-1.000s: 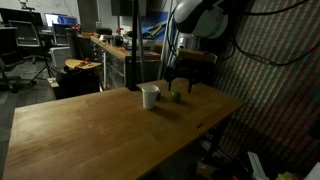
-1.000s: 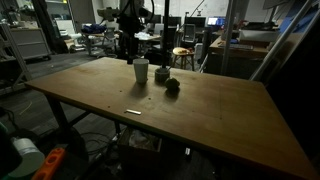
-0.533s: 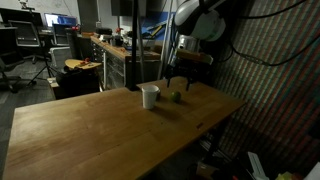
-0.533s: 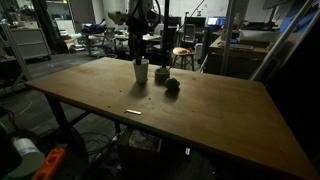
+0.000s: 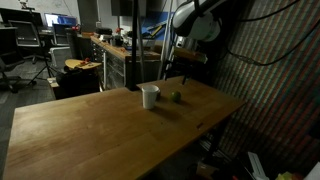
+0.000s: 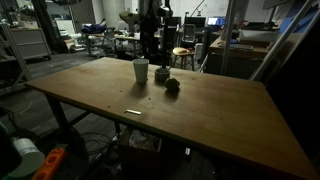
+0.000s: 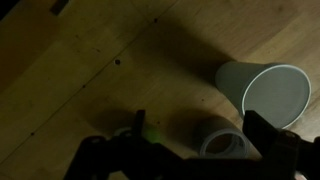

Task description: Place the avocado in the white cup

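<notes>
Wrist view: hand open over avocado; grey round obj just beside white cup.

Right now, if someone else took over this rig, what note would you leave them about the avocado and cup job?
Gripper: open, holding nothing, hanging above the table near the avocado.
Avocado: lying on the wooden table beside the white cup, not touching it.
Cup: upright; the wrist view shows nothing inside it.
Done: nothing yet; the avocado has not been grasped.
Left: lower onto the avocado, grip it, lift it, carry it over the cup and release it.
Note: a small roll-like object sits close to the cup, so keep clear of it.
</notes>
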Available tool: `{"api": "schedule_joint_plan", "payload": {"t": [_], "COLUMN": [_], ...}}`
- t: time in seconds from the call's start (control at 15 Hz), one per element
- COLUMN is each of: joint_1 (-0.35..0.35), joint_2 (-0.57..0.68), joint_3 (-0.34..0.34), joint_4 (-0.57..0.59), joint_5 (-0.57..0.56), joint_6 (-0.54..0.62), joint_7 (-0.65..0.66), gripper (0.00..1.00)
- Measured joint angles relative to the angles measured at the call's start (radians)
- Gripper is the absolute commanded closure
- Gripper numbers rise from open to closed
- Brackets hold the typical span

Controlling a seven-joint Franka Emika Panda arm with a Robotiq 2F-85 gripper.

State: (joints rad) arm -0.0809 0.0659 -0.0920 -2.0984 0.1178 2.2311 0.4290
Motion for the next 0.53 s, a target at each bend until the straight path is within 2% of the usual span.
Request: {"api": "schedule_joint_plan", "payload": {"t": [0.53], "joint_1": [-0.029], "joint_2": [0.141], "joint_3": [-0.039], "joint_4": [0.083], "joint_5": [0.0], "joint_6": [0.027], "joint_7": [-0.001], "gripper": [0.0]}}
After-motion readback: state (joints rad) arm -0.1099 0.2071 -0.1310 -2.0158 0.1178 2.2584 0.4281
